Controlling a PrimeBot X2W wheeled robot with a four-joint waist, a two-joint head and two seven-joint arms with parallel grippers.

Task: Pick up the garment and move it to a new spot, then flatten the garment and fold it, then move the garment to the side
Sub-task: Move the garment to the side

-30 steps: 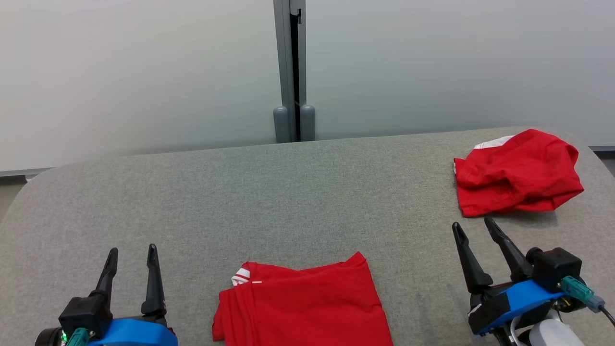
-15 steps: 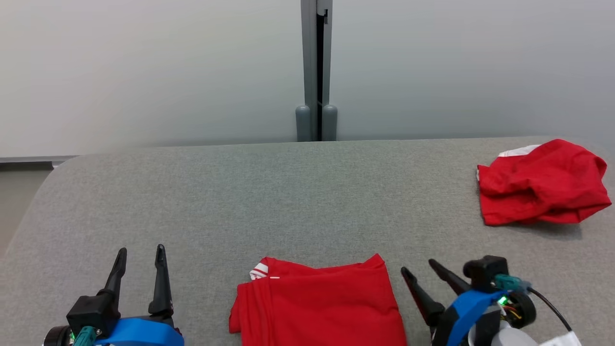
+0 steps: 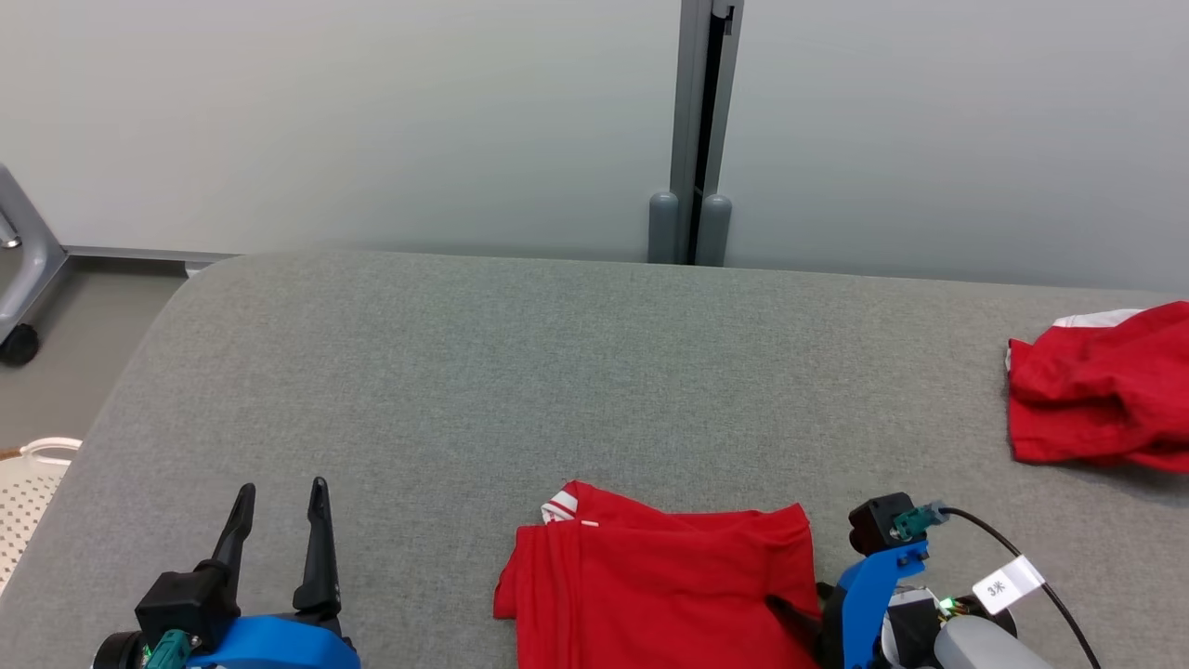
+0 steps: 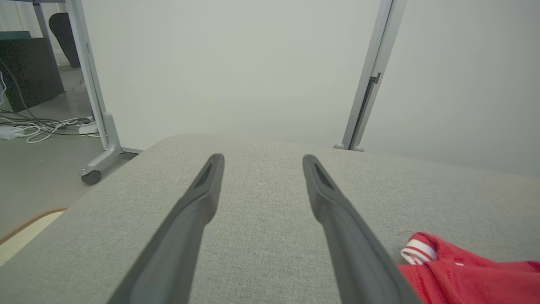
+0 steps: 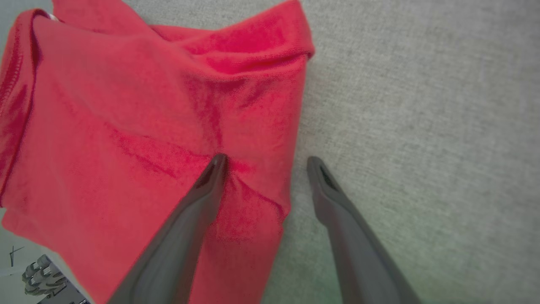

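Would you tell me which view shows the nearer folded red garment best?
The right wrist view: the folded red garment lies close, creases and edges clear. The head view crops its near part; the left wrist view catches one striped corner.

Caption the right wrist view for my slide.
Right gripper, open, straddles one edge of the red garment on the grey table.

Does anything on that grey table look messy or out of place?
Yes. The crumpled red garment at the far right of the table lies bunched in a heap, while the folded red garment at the front lies fairly flat. Its right edge puckers where one finger of the open right gripper seems to press.
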